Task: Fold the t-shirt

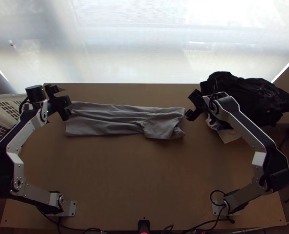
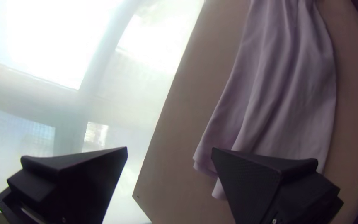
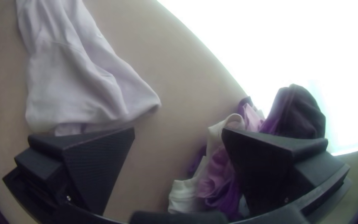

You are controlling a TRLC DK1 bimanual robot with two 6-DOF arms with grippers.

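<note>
Top view shows the grey t-shirt [image 1: 109, 119] in a strip left of the dark clothes pile [image 1: 255, 97], lengthwise folding seemingly done, shortening remaining, my left gripper [image 2: 169, 148] spread well apart from that pile, my right gripper [image 3: 178, 129] spread beside it.

Basket [image 1: 4, 99] cut off by top view's edge, clothes pile [image 1: 253, 95] partly hidden

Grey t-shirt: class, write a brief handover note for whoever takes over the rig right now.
Grey t-shirt: a long, creased strip across the far half of the table.
Left gripper: open, empty, at its left end.
Right gripper: open, empty, between its right end and the clothes pile.
Done: lengthwise folding, it seems.
To do: probably smooth creases, then fold end to end.
</note>
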